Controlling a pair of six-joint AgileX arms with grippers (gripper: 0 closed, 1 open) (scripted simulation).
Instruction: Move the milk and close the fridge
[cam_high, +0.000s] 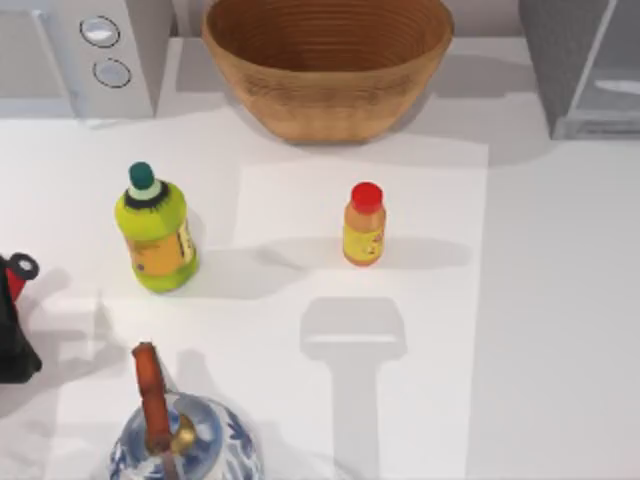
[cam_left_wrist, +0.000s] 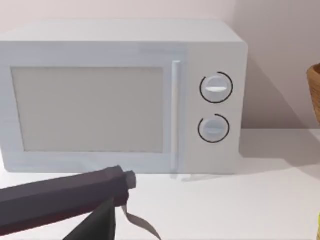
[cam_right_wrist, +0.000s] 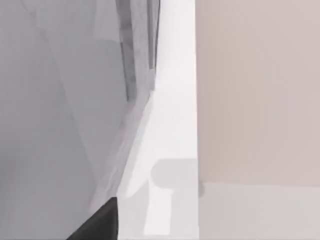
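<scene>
Left arm (cam_high: 12, 330): black body, red thing with a dark ring beside it; dark grey finger (cam_left_wrist: 65, 200).

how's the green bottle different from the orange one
The green bottle is bigger and fatter than the orange bottle. The green bottle has a dark green cap, the orange bottle a red one. The green bottle stands further toward the table's left, the orange bottle near the middle. Both stand upright and carry yellow-orange labels.

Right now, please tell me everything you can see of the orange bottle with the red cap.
The orange bottle is small, plastic-looking, with a round red cap and a yellow label around its body. It stands upright near the middle of the white table, in front of the woven basket and to the right of the green bottle. Nothing touches it except the table.
</scene>
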